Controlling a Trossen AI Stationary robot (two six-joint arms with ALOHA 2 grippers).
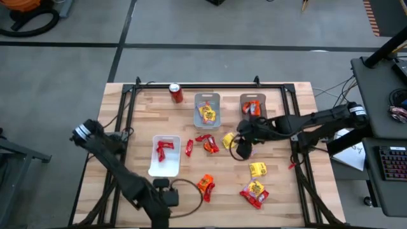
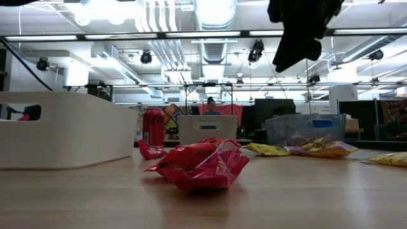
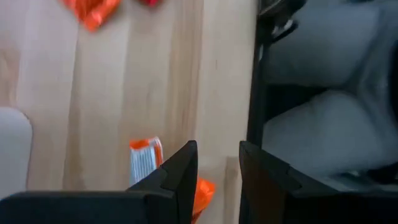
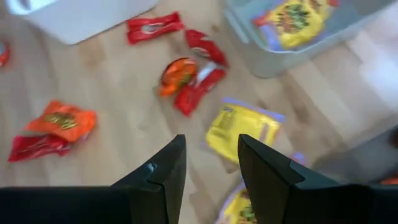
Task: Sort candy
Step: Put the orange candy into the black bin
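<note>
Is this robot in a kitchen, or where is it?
Not a kitchen; it looks like a big workshop or robot lab. The low view shows bare ceiling ducts and hanging lights, a keyboard sits on a desk beside the wooden table, and candy is spread out for sorting.

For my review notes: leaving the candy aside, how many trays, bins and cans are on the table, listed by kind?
White tray: 1
Grey bins: 2, the second right beside the first
Red soda can: 1
Total: 4
</note>
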